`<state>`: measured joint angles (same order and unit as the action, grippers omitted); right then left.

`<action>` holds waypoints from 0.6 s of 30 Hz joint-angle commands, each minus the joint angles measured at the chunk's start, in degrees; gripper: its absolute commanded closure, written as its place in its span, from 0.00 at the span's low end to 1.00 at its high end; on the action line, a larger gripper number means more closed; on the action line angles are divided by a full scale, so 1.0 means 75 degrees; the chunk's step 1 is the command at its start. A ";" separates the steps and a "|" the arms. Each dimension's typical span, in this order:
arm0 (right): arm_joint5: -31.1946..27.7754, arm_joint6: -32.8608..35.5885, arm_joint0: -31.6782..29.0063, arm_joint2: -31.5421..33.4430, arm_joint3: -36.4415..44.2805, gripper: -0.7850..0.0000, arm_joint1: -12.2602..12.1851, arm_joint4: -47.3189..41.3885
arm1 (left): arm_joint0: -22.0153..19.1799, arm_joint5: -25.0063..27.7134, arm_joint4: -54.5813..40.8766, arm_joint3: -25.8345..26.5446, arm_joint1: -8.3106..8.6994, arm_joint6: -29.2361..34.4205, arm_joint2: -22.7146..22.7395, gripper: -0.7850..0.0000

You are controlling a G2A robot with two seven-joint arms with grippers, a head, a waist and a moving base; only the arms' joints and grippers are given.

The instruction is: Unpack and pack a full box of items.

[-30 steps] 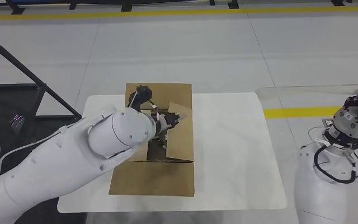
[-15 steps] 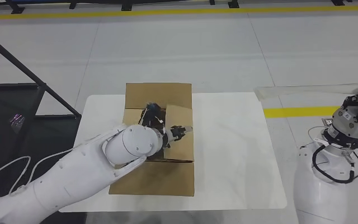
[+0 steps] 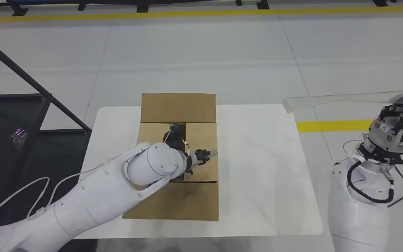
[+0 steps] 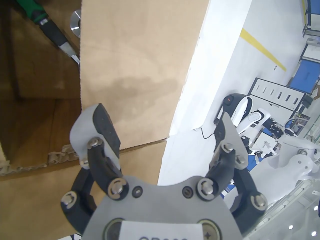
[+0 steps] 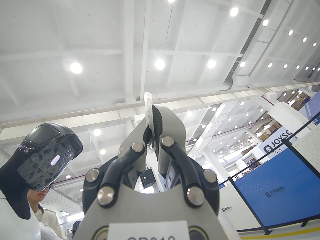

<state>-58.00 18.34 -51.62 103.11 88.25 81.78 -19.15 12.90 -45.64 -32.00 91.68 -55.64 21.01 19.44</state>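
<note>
Left arm (image 3: 94,195) has pulled back toward the near side over the last second. Left gripper (image 3: 204,154) came down over the box (image 3: 173,205) to above its right flap (image 3: 203,135). That flap dropped from standing half up to lying nearly flat. Right arm (image 3: 368,189) barely shifted.

Top view: box sits on the white table (image 3: 264,164), left of centre. Its far and near flaps are spread outward. Right flap covers the right part of the opening, leaving a dark gap down the middle. Left gripper is over the flap's near end. Right arm is off the table's right edge, well apart from the box.

Left wrist view: left gripper's fingers (image 4: 106,128) are spread wide with nothing between them, hovering over the right flap near its corner. Past the flap's edge, inside the box, lies a green-handled tool (image 4: 25,3) with a black collar and metal tip. Just beside it is a silver disc (image 4: 74,23), partly hidden under the flap.

Right wrist view: right gripper (image 5: 150,126) points up at the ceiling. Its fingers are pinched together on a thin clear film (image 5: 148,103), which sticks out past the tips.
</note>
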 commanded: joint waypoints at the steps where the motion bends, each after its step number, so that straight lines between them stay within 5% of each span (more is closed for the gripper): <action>1: 0.0000 -0.0015 -0.0003 -0.0006 0.0003 1.00 -0.0007 0.0006 | 0.0035 0.0025 0.0049 -0.0067 -0.0060 0.0054 0.0012 0.00; 10: 0.0000 -0.0094 -0.0025 -0.0058 0.0022 1.00 -0.0035 0.0030 | 0.0166 0.0157 0.0207 0.0000 -0.0172 0.0092 0.0448 0.00; 18: 0.0000 -0.0064 0.0069 -0.0284 0.0036 1.00 -0.0047 0.0088 | 0.1167 0.0576 0.0137 0.1238 0.0431 -0.0815 0.2316 0.00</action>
<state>-58.00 17.67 -51.26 101.29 88.47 81.44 -18.59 19.81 -42.08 -31.22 99.50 -53.25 16.38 34.10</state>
